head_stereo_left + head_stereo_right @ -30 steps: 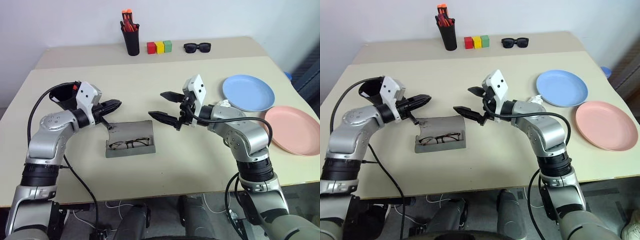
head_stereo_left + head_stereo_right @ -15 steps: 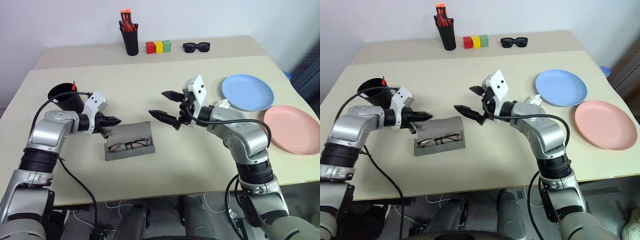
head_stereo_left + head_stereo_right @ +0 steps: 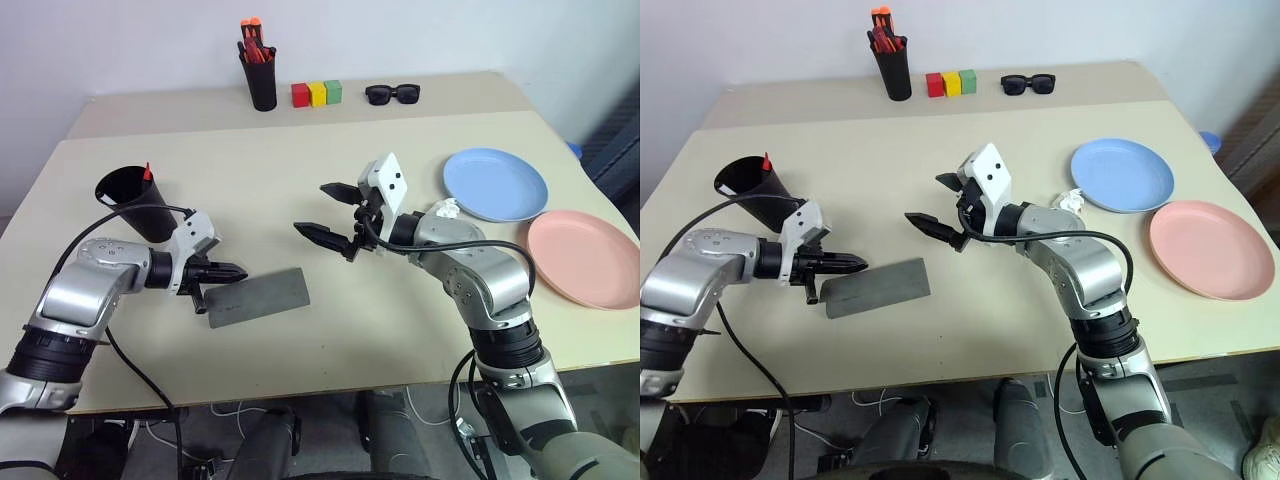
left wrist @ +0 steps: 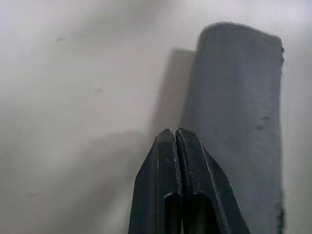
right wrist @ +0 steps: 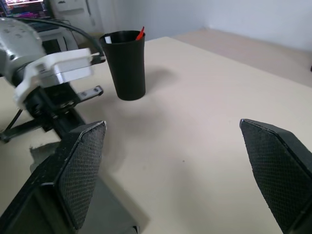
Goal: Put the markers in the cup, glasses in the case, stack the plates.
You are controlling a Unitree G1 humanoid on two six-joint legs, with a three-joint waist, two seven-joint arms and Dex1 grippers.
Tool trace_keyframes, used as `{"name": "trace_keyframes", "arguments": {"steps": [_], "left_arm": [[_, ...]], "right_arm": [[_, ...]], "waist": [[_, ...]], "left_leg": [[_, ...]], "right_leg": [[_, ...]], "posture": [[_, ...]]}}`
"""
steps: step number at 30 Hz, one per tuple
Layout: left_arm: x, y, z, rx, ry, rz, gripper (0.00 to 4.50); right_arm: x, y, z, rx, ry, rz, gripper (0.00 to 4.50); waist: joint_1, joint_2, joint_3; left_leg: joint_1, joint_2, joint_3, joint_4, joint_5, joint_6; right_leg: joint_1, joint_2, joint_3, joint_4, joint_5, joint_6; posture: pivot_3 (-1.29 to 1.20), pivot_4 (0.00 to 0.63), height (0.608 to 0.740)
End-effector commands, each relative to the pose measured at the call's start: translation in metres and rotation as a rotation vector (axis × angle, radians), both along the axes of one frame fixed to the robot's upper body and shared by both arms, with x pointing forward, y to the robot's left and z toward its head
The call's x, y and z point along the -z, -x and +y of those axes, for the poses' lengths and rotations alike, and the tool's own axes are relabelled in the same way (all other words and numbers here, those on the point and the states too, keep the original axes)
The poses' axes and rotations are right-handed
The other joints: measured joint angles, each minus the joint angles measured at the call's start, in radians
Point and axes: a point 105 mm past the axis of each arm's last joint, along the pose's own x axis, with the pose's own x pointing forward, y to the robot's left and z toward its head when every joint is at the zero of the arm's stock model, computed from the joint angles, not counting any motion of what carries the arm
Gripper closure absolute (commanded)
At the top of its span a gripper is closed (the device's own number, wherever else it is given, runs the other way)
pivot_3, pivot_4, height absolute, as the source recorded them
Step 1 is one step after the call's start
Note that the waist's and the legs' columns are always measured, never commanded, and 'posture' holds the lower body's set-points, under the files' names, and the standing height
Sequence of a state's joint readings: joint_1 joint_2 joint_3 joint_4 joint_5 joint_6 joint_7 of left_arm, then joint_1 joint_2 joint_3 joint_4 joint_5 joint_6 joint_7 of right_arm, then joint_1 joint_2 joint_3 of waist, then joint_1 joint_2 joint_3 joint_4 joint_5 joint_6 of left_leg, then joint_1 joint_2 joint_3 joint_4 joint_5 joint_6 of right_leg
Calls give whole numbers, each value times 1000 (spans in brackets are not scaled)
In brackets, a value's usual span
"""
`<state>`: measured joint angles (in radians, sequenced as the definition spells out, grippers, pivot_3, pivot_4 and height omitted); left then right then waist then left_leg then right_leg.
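Grey case (image 3: 258, 297) lies lid-down at lower left of the worktop (image 3: 411, 158). My left pincer (image 3: 236, 271), clenched and empty, rests at its edge; I judge one firm press seats the lid. Right pincer (image 3: 334, 212) hovers released. Right wrist view adds the cup (image 5: 126, 63) holding a red marker (image 5: 140, 33).

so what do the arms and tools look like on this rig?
Both arms are silver-grey metal with black ribbed joint bands and loose black cables looping off them. Each wrist carries a white camera block. The left tool and right tool each have two black tapered fingers; the right fingers' pads are cross-hatched.
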<state>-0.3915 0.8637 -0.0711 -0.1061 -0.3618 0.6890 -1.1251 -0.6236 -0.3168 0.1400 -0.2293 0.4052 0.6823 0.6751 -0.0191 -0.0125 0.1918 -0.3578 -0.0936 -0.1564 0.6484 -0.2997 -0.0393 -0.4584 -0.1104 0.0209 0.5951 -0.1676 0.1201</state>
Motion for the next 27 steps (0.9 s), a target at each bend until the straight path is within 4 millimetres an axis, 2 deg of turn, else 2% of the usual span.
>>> {"name": "trace_keyframes", "arguments": {"steps": [1, 3, 6, 10, 14, 16, 19, 23, 27], "left_arm": [[-19, -4, 2, -41, 13, -125, 4481], [-27, -10, 3, -83, 65, -165, 4481], [-37, -10, 2, -108, 136, -174, 3625], [-59, -16, 2, -125, 246, -244, 1803], [-75, -17, 5, -105, 336, -296, 25], [-82, -15, 4, -83, 385, -315, 25], [-79, -14, 3, -60, 392, -328, 25], [-76, -10, -2, -4, 434, -320, 25], [-79, -16, -7, 20, 464, -361, 25]], "right_arm": [[-10, 1, 2, -10, -9, -54, 0], [-12, -1, 1, -1, -12, -60, 0], [-16, -10, -6, 55, -15, -82, 0], [-25, -27, -26, 163, -46, -100, 0], [-30, -38, -63, 275, -23, -107, 0], [-25, -42, -91, 355, 29, -89, 0], [-17, -43, -147, 512, 103, -35, 0], [0, -29, -217, 707, 248, 54, 0], [14, -8, -256, 836, 347, 140, 0]], "waist": [[0, 0, 0], [2, 0, 0], [2, 0, 0], [3, 0, 0], [5, 0, 0], [7, 0, 0], [9, 0, 0], [8, 0, 0], [2, 0, 0]], "left_leg": [[0, 0, 0, 0, 0, 0], [0, 0, 0, 0, 0, 0], [0, 0, 0, 1, 0, 0], [0, 0, 0, 0, 0, 0], [0, 0, 1, 0, 0, 0], [0, 0, 1, 0, 0, 0], [0, -1, 1, 0, 0, 0], [0, -2, 2, 1, 0, 0], [1, -2, 5, 1, 0, 1]], "right_leg": [[0, 0, 0, 0, 0, 0], [0, 0, 0, 0, 0, 0], [0, 0, 0, 0, 0, 0], [0, 0, 0, 0, 0, 0], [0, 0, 0, 0, 0, 0], [0, 0, 0, -1, 0, 0], [1, -1, 0, -1, 0, 0], [2, -1, 0, -2, 0, 0], [2, -1, 1, -1, 0, 0]], "posture": [[0, 150, 740], [0, 150, 740], [0, 150, 740], [0, 150, 740], [0, 150, 740], [0, 150, 740], [0, 150, 740], [0, 150, 740], [0, 150, 740]]}}
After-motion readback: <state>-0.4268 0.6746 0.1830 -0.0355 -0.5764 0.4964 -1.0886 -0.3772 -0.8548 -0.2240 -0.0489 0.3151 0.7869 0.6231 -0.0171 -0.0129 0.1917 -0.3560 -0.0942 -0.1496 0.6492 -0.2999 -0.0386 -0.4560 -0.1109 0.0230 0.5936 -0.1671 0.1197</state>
